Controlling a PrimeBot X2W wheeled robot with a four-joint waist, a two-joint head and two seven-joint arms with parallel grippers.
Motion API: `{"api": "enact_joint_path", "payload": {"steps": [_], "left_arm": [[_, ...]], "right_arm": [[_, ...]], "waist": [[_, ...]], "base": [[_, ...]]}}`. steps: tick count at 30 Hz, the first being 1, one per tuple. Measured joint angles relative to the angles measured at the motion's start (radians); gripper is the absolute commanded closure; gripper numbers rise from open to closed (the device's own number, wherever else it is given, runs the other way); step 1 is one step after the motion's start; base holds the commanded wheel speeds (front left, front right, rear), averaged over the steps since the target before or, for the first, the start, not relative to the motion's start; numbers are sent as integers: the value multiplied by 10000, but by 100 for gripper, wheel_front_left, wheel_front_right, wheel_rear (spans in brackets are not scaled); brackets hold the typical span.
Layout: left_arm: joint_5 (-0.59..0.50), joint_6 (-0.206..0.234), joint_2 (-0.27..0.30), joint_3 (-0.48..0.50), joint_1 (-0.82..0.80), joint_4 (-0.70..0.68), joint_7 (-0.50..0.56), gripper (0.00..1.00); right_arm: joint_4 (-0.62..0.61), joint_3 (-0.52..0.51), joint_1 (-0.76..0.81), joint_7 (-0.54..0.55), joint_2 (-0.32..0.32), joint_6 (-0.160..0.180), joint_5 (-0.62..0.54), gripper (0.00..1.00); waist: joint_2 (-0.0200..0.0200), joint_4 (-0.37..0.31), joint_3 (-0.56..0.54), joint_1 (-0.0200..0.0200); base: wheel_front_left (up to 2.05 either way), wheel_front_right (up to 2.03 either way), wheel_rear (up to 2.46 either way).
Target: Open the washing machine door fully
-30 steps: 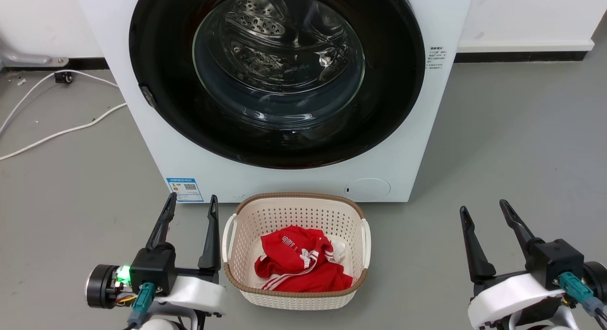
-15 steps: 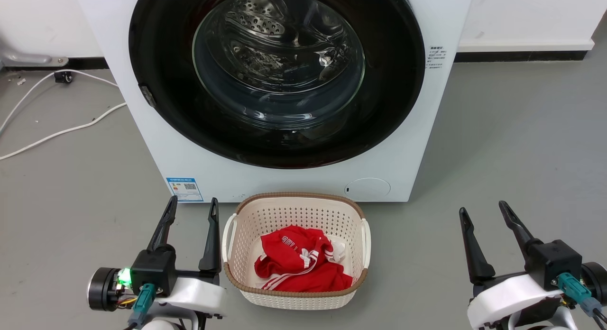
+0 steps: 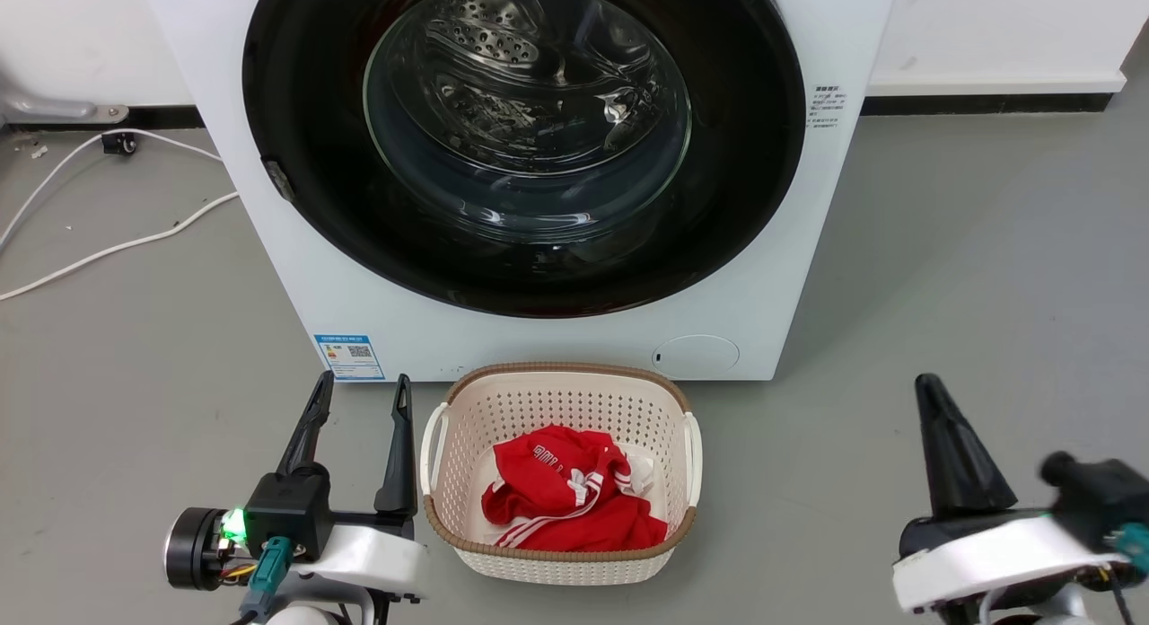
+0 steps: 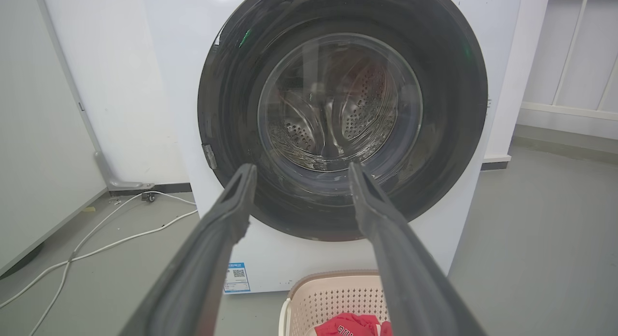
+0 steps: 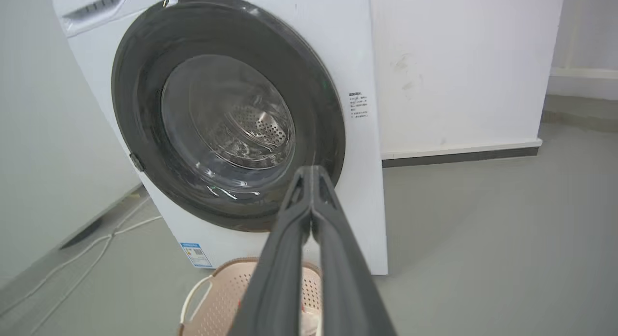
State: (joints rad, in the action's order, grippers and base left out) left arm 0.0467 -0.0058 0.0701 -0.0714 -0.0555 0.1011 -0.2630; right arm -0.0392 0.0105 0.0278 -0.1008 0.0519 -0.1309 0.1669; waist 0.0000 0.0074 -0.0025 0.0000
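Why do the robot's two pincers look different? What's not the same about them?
The left pincer has its two fingers spread apart; the right pincer has its fingers pressed together into one point. The left pincer sits beside the laundry basket; the right pincer is farther from it, over bare floor. Both are dark, hold nothing, and point toward the washing machine door without touching it.

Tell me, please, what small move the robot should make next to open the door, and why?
Probably bring the right pincer forward and up to the right rim of the washing machine door. The door is closed, neither pincer touches it, and this pincer is shut into a slim tip aimed at the lower door. The laundry basket stands before the middle.
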Motion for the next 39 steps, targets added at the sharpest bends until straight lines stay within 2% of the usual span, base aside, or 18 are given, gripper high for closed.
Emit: {"api": "enact_joint_path", "payload": {"steps": [2,9,13,17,23,27,33,39], "left_arm": [[0,-4,-8,10,0,0,0,0],[2,-27,-42,61,-1,12,0,0],[4,-25,-59,109,-16,-29,0,0],[6,-21,-82,165,-169,-138,0,0],[13,-19,-94,276,-475,-290,0,0],[13,-29,-105,318,-761,-403,0,0],[13,-94,-132,316,-1213,-598,0,0],[13,-134,-142,337,-1654,-784,0,0]], "right_arm": [[25,46,-30,-343,-2,0,1860,100],[102,125,-493,-1340,-2,0,6234,100],[105,236,-1034,-1517,-8,2,9463,100],[268,8,-2063,-1555,-10,2,11451,100],[1271,-727,-4052,-968,36,2,12619,100],[2362,-1212,-5682,-316,441,2,12991,100],[4428,-1478,-8163,654,1312,2,12907,100],[6815,-1139,-10748,1981,2029,2,12105,100]], "waist": [[0,6,5,0],[0,13,43,0],[0,-15,177,0],[0,-61,427,-1],[0,-113,925,0],[0,-126,1357,0],[0,-61,2020,0],[0,23,2704,1]], "base": [[0,0,0],[0,0,0],[0,0,0],[0,0,0],[0,0,0],[0,0,0],[0,0,0],[0,0,0]]}}
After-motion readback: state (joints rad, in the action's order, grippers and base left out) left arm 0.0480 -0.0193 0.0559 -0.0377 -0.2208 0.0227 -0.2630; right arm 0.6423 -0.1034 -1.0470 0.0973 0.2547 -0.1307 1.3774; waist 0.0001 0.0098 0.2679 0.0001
